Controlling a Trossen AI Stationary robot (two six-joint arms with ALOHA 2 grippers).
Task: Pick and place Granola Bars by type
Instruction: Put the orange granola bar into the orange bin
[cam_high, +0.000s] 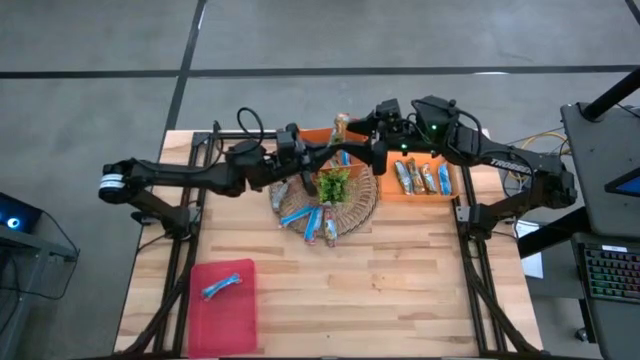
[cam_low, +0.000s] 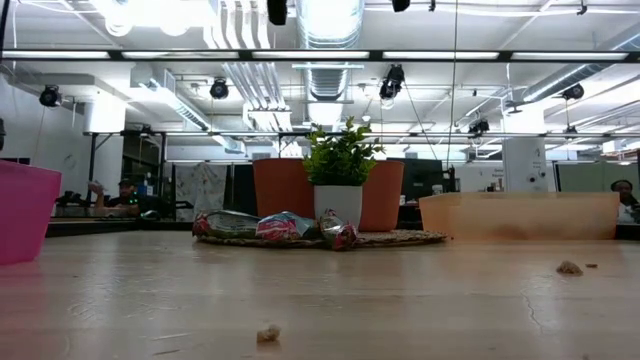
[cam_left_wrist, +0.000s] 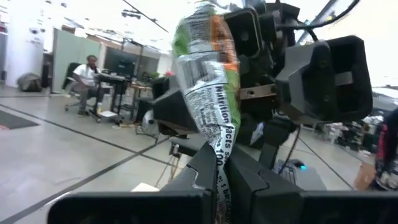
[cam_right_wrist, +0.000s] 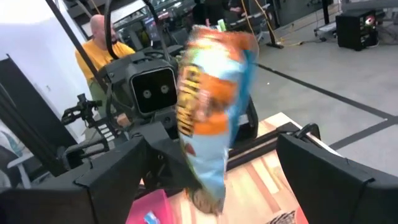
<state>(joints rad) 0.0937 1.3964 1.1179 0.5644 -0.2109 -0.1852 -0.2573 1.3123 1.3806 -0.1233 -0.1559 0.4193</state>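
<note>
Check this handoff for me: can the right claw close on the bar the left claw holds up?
Probably yes. The left claw pinches the bar by its lower end, and the right claw is open with the bar between its fingers.

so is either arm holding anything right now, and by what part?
Left pincer is shut on one end of a granola bar, held upright. Right pincer is open around the bar, not gripping.

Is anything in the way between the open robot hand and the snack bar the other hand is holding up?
Nothing visible. The left gripper pinches the granola bar's lower end, and the right gripper is open with a finger on each side of the bar, nothing between them.
</note>
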